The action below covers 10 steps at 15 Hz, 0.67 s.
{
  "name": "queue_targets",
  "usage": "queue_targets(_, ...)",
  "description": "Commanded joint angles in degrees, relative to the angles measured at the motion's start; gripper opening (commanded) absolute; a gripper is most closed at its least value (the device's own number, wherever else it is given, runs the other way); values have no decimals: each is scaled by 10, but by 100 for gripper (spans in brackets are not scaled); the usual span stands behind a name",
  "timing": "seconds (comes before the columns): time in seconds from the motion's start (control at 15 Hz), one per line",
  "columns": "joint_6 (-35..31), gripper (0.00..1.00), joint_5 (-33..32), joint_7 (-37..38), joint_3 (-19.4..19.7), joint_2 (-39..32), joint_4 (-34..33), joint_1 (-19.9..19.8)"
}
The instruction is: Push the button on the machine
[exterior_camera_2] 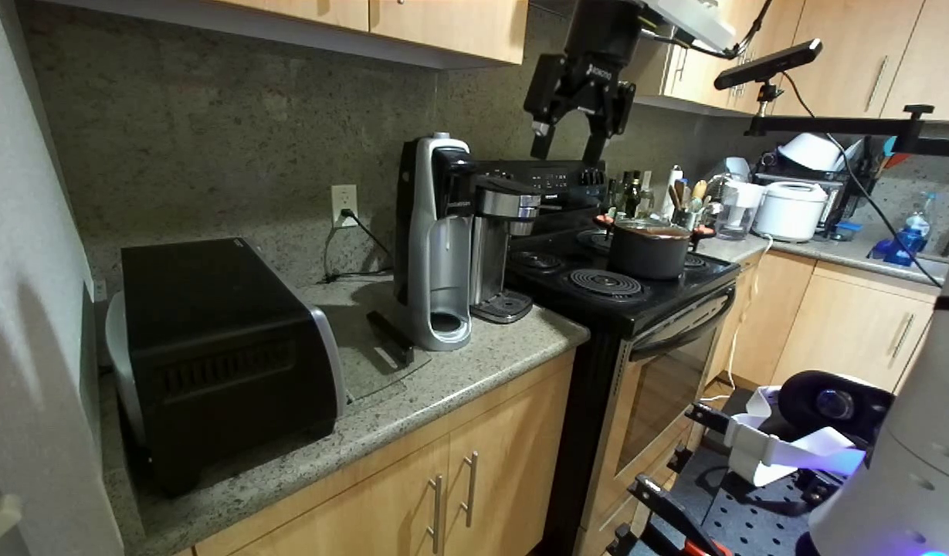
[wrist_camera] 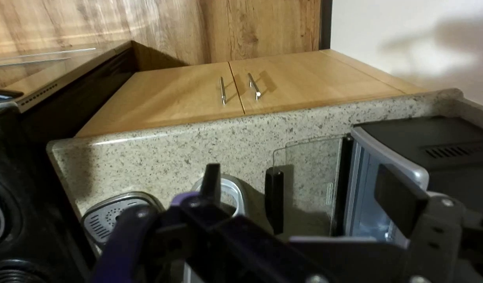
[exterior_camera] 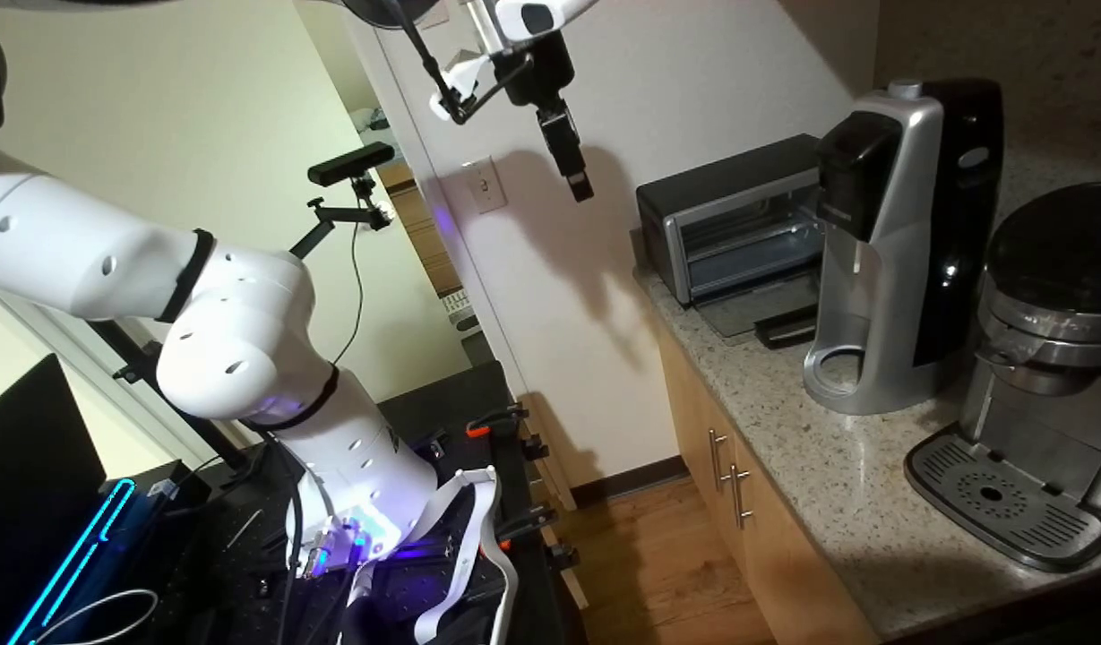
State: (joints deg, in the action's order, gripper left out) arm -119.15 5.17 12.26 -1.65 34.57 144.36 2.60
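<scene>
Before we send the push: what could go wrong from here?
The jaws stand open, so they could straddle or slip off the likely button, small and silver, atop the machine. The machine looks tall and narrow and may shift or topple if pushed off-centre. A low approach might catch the lowered glass door of the toaster oven.

"ROBOTIQ" on tool (exterior_camera_2: 568, 147) in exterior view; lettering (exterior_camera: 837, 215) on machine (exterior_camera: 901, 242) too small to read.
</scene>
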Motion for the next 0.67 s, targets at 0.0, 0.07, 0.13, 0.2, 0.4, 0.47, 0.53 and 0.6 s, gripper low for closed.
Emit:
queue_targets(0.0, 17, 100, 7, -25, 15, -26, -59, -16)
queue_targets(0.07, 25, 100, 7, -29, 19, -34, -77, -19)
queue_targets(0.13, 31, 100, 8, -29, 22, -40, -92, -20)
queue_targets(0.2, 47, 100, 8, -29, 24, -50, -113, -23)
queue_targets(0.4, 95, 100, 7, -26, 30, -81, -174, -27)
queue_targets(0.47, 114, 100, 5, -24, 31, -94, -198, -30)
queue_targets(0.53, 129, 100, 5, -25, 33, -104, -218, -32)
queue_targets(0.6, 147, 100, 5, -25, 35, -116, -241, -35)
